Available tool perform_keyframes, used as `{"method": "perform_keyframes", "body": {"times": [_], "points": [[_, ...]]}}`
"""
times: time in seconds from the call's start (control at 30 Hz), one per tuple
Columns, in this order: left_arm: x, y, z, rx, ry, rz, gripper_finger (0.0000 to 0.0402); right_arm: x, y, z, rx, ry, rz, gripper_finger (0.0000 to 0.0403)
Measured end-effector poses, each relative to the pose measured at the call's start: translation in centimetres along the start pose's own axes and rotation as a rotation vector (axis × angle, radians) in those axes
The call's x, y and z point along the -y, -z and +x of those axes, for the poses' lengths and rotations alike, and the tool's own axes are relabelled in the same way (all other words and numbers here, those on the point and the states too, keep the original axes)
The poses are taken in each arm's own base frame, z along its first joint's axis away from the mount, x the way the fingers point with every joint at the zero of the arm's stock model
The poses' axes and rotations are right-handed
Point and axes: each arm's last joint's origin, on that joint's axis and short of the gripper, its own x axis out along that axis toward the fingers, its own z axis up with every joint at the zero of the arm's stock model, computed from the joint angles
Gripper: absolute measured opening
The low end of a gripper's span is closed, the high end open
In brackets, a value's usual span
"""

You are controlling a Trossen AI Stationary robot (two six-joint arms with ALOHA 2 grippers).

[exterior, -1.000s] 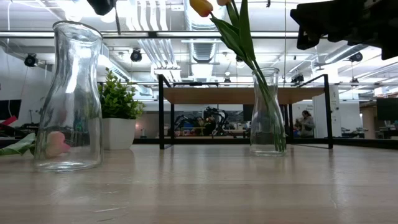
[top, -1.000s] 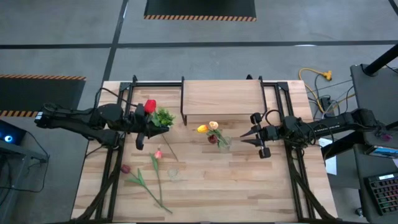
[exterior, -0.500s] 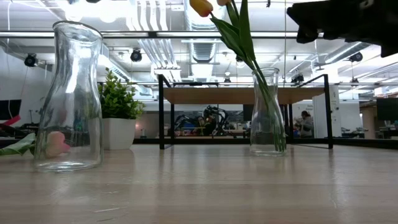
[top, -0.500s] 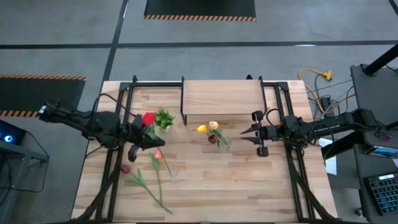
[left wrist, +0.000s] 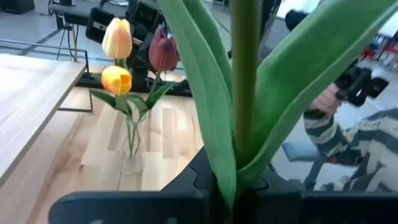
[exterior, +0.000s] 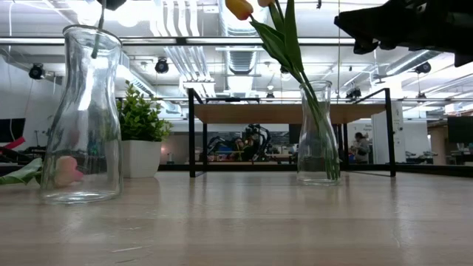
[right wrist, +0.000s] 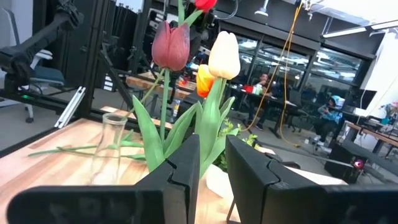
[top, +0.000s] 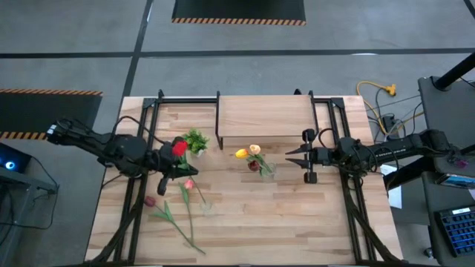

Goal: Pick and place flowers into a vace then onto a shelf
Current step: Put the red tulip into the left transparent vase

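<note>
My left hand [top: 172, 157] is clamped tight on the stem of a red tulip [top: 179, 147], up off the table [top: 297, 215], with the red head sitting right above the fingers in the overhead view. Just past that hand is the little potted plant [top: 196, 139]. Below the hand, toward the near edge, a glass vase [exterior: 82, 113] stands with the tip of the held stem in its mouth and a pink tulip [top: 189, 184] and a dark maroon tulip [top: 151, 201] lying flat beside it.

Over toward my right hand, the second vase [top: 266, 170] stands upright holding the yellow [top: 241, 153], peach [top: 254, 149] and maroon [top: 254, 165] flowers, just in front of the shelf [top: 263, 119]. The right hand [top: 289, 158] hovers near that vase, fingers only a narrow gap apart, holding nothing.
</note>
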Motion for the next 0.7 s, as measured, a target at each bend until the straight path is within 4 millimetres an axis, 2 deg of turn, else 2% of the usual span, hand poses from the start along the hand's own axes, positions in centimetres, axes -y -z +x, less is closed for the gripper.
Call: {"method": "perform_keyframes", "body": {"times": [0.27,0.47,0.7], "points": [[-0.4,2.4,0.7,-0.076,-0.006,0.115,0.0,-0.1,0.2,0.0,-0.025,-0.007,0.003,0.0068],[-0.8,4.1,1.1,-0.122,-0.016,0.124,0.0,-0.1,0.3,0.0,-0.028,-0.007,0.003,0.0068],[-0.8,4.0,1.3,-0.087,-0.008,0.119,0.0,-0.1,0.3,0.0,-0.027,-0.007,0.003,0.0068]]}}
